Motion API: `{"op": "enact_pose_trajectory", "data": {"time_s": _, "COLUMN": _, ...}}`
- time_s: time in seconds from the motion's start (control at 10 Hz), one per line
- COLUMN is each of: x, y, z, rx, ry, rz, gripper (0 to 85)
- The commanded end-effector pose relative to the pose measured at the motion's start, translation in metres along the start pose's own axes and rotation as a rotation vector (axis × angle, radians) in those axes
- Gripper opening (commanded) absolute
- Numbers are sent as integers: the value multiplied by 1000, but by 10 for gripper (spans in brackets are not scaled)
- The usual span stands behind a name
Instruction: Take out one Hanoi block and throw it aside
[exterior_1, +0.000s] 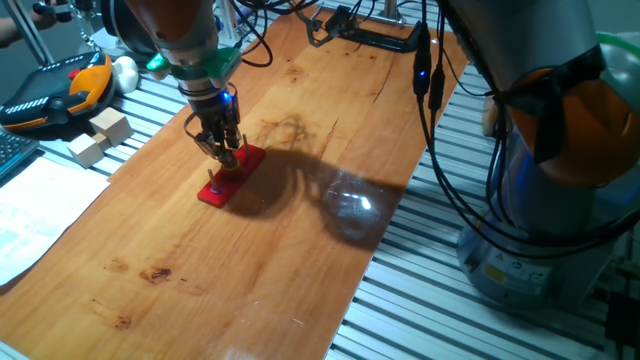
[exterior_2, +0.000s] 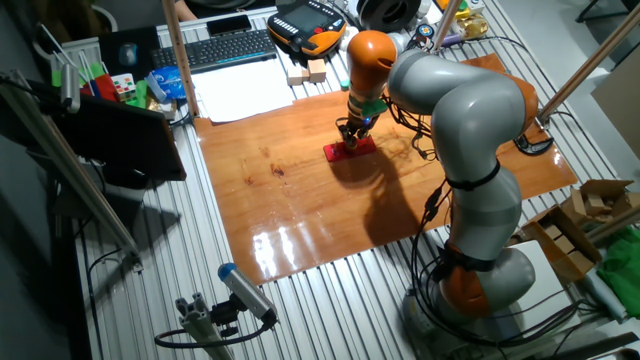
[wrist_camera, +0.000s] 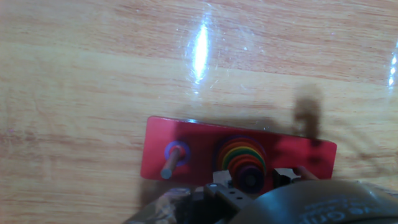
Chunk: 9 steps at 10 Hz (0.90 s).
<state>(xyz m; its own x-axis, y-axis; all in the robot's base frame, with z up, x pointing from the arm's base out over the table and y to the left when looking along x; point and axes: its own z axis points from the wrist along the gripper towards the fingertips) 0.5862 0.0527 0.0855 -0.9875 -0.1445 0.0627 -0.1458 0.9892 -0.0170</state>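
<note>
The red Hanoi base (wrist_camera: 199, 140) lies flat on the wooden table; it also shows in one fixed view (exterior_1: 230, 175) and the other fixed view (exterior_2: 350, 149). A stack of rainbow-coloured discs (wrist_camera: 241, 155) sits on its middle peg. A single blue-purple disc (wrist_camera: 176, 152) sits on the left peg. My gripper (exterior_1: 224, 152) is low over the base, right at the stack. In the hand view its fingers (wrist_camera: 227, 190) stand on either side of the small top discs (wrist_camera: 249, 180). The frames do not show whether the jaws press on a disc.
Wooden blocks (exterior_1: 100, 135) and an orange-black handheld controller (exterior_1: 60, 88) lie left of the board. Paper sheets (exterior_1: 40, 215) lie at the near left. Cables (exterior_1: 430, 70) hang over the board's far right. The robot's base (exterior_1: 560, 150) stands to the right.
</note>
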Motion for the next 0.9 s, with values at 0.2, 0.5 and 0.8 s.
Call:
{"op": "enact_pose_trajectory", "data": {"time_s": 0.2, "x": 0, "y": 0, "z": 0, "rx": -3, "ry": 4, "rz": -7, "gripper": 327}}
{"op": "enact_pose_trajectory", "data": {"time_s": 0.5, "x": 0, "y": 1, "z": 0, "rx": -9, "ry": 9, "rz": -20, "gripper": 247}}
{"op": "enact_pose_trajectory", "data": {"time_s": 0.8, "x": 0, "y": 0, "z": -1, "rx": -5, "ry": 4, "rz": -26, "gripper": 247}}
